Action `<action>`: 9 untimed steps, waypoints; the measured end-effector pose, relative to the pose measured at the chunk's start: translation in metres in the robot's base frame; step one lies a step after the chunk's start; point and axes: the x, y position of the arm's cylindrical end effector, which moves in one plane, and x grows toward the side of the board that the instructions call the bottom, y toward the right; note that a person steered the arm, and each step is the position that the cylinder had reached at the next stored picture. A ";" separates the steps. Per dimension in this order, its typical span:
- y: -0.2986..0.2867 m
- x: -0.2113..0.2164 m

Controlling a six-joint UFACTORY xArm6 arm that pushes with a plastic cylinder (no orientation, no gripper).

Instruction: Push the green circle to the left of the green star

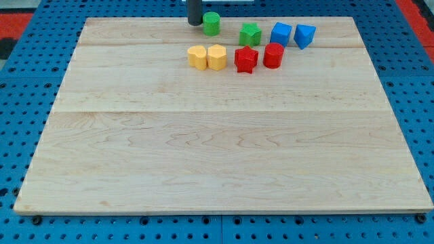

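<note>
The green circle [212,24] stands near the view's top edge of the wooden board [217,156]. The green star [249,34] sits to its right and a little lower, with a gap between them. My tip [194,24] is just left of the green circle, close to it or touching it. The rod comes down from the view's top edge.
Two yellow blocks [197,57] [217,57] sit side by side below the green circle. A red star [246,59] and a red cylinder [273,55] lie to their right. Two blue blocks [281,33] [304,35] sit right of the green star.
</note>
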 end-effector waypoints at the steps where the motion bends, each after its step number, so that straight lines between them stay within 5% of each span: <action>1: -0.003 0.026; 3: -0.034 -0.026; 9: 0.028 -0.025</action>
